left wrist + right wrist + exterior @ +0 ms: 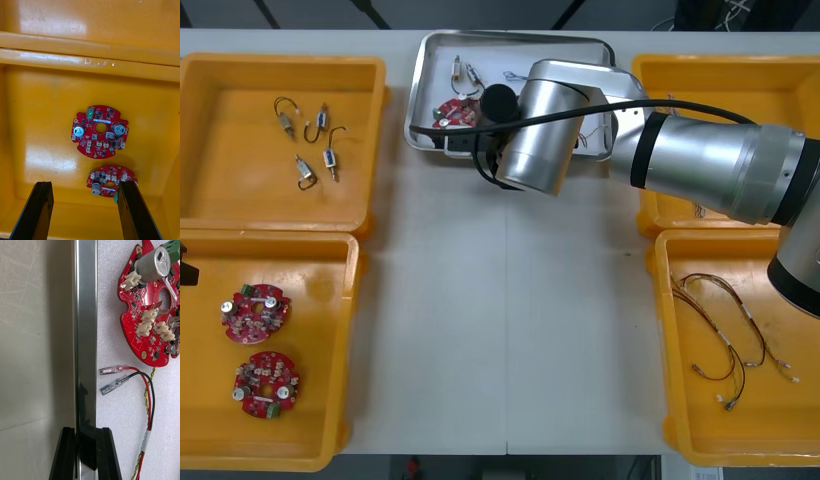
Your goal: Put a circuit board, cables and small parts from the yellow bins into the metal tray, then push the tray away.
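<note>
The tray [85, 315] rim is clamped by the right tool [85, 431]; grip may perhaps be lost under a jerky push. The left tool [85, 183] is parked open, well left of the tray.

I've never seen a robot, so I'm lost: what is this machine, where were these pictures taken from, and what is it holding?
A two-armed robot works at a light table. The wide picture looks down from above; the tall ones come from wrist cameras. The right claw pinches the rim of a shiny metal tray holding a round red circuit board and a red, black and yellow cable. The left claw hangs open over a yellow plastic bin with two more boards.
</note>
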